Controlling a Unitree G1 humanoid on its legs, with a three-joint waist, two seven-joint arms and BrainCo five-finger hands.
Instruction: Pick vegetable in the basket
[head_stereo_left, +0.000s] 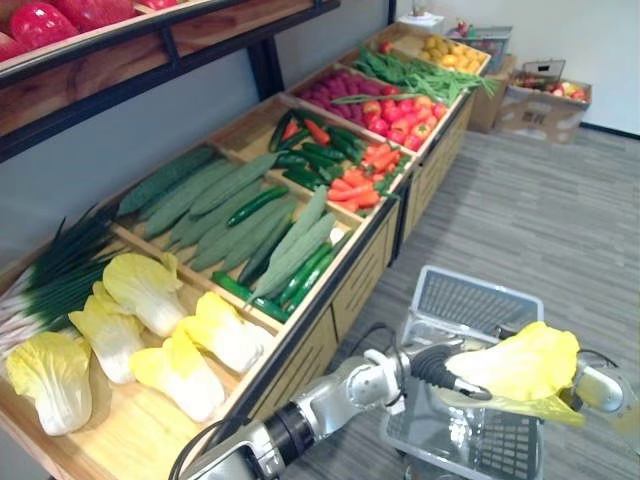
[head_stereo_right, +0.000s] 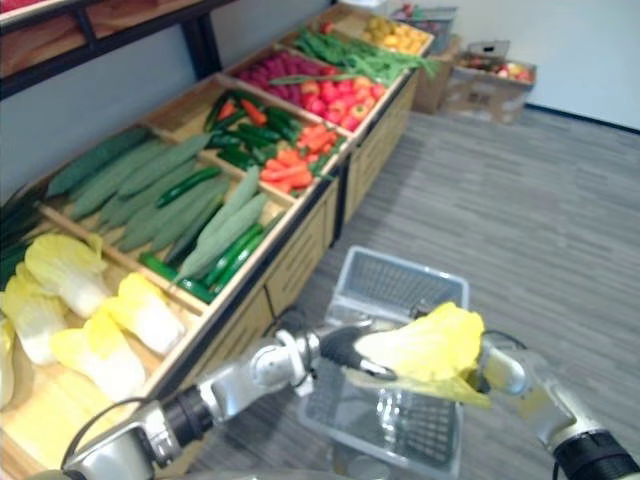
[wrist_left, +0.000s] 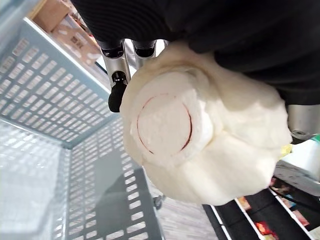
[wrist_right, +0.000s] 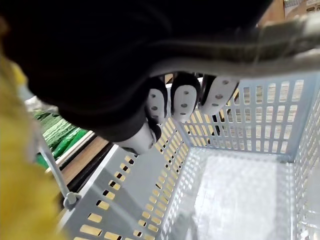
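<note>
A yellow-leaved napa cabbage (head_stereo_left: 520, 362) hangs over the pale grey plastic basket (head_stereo_left: 470, 300), with my left hand (head_stereo_left: 435, 365) shut on its stem end. In the left wrist view the white cut base of the cabbage (wrist_left: 200, 135) faces the camera, fingers (wrist_left: 117, 65) curled along it, and the basket's mesh wall (wrist_left: 45, 100) lies below. My right hand (head_stereo_left: 600, 390) sits at the basket's right side, partly behind the leaves. Its fingers (wrist_right: 185, 102) curl round the basket's handle (wrist_right: 260, 42), and the inside of the basket (wrist_right: 240, 190) holds nothing.
A long wooden produce stand (head_stereo_left: 300, 345) runs along the left with more napa cabbages (head_stereo_left: 150, 330), spring onions (head_stereo_left: 50, 275), cucumbers (head_stereo_left: 230, 215), peppers and carrots (head_stereo_left: 355, 180). Cardboard boxes (head_stereo_left: 545, 100) stand at the far end. Grey floor (head_stereo_left: 540, 220) opens to the right.
</note>
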